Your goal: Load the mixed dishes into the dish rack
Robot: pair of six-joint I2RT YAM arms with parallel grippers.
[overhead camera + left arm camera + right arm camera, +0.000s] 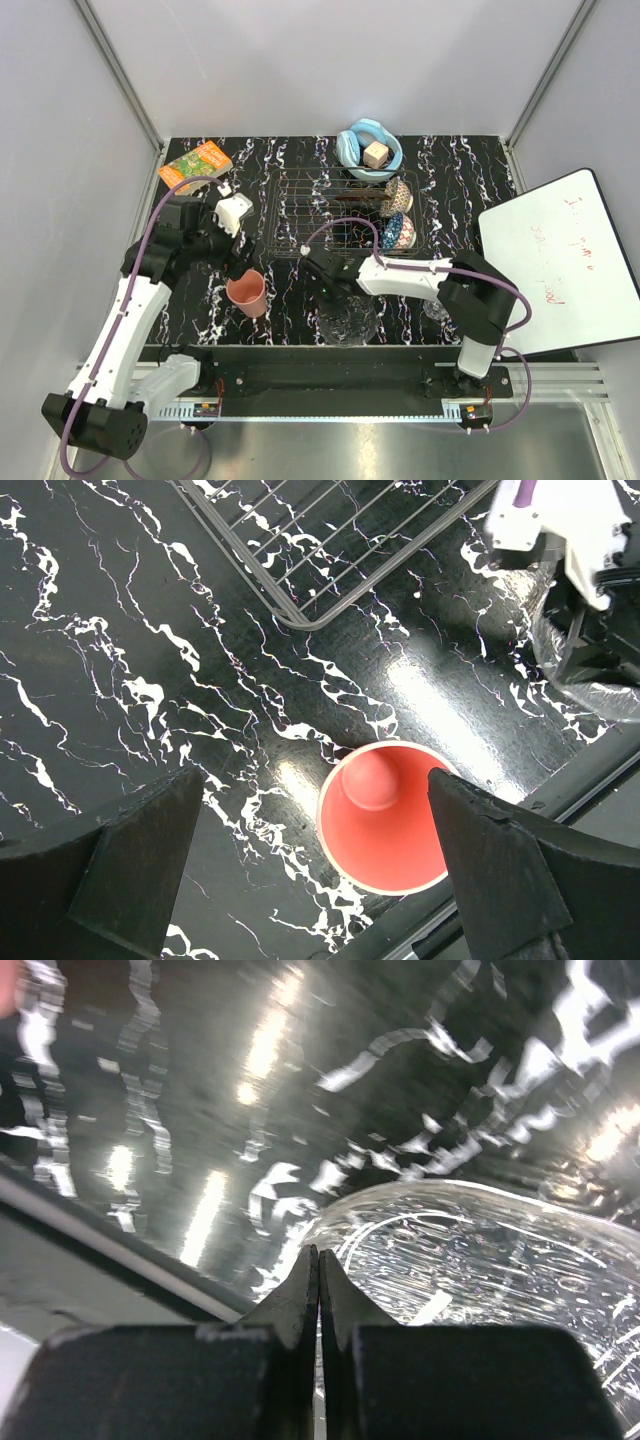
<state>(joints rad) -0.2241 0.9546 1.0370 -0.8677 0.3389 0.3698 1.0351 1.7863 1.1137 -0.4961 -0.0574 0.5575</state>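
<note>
The pink cup (pixel 247 292) (pixel 385 820) stands upright on the black marbled table, mouth up. My left gripper (pixel 241 272) (pixel 315 780) hangs open just above it, the cup nearer the right-hand finger (pixel 510 870). The clear glass bowl (pixel 348 322) (pixel 480 1260) sits near the front edge. My right gripper (pixel 328 284) (pixel 318 1252) is shut, its tips at the bowl's left rim with nothing between them. The wire dish rack (pixel 330 215) (pixel 320 540) holds the small blue patterned bowl (pixel 398 232) and a floral plate (pixel 398 194) on edge.
A light-blue bowl with a tan cube (pixel 368 150) sits behind the rack. An orange-green book (pixel 195 165) lies at the back left. A whiteboard (pixel 560 265) leans at the right. The table's front edge (pixel 560 790) runs close to the cup.
</note>
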